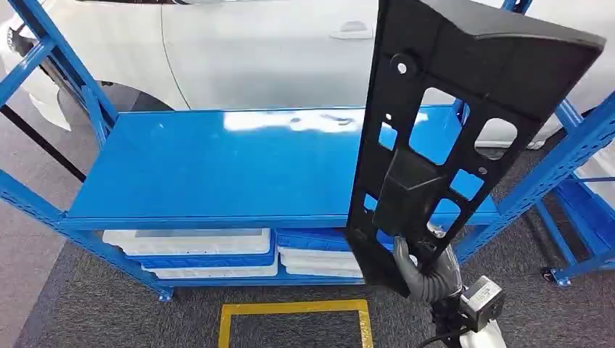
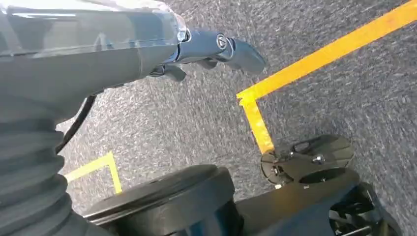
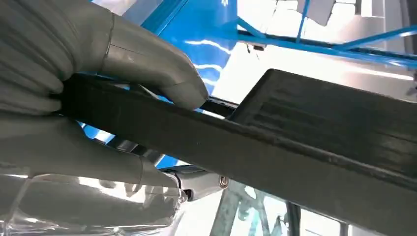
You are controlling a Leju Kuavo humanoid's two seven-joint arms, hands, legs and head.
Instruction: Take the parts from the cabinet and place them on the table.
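Nearest, in the head view: right robot hand (image 1: 429,274) low at the right, grey fingers wrapped round the lower end of a black part (image 1: 446,138), holding it upright and a little tilted. Part long, flat, plastic, pierced with several cut-outs, blue shelf visible through them; wider top end high at the upper right. Part lifted in front of the rack (image 1: 43,206), over the shelf's front right corner, not resting on anything that can be seen. Seen from the right wrist: thumb (image 3: 147,64) pressed on one face of the part's dark edge (image 3: 295,147), other fingers clamped beneath.

Left robot hand (image 2: 216,49), seen from the left wrist, hanging over grey carpet (image 2: 344,98), dark fingers loosely extended, gripping nothing. Yellow tape (image 2: 314,54) on the carpet under it, bent at a corner.

On the floor just ahead, a yellow taped rectangle (image 1: 294,308) in front of the rack.

Farther: blue shelf (image 1: 217,167), glossy, top bare where visible. Below its front edge, a lower level with white and blue trays (image 1: 188,241) in two stacks, side by side.

Beyond the shelf's back edge: white car (image 1: 254,51), door handle at the top, dark wheel arch toward the left.
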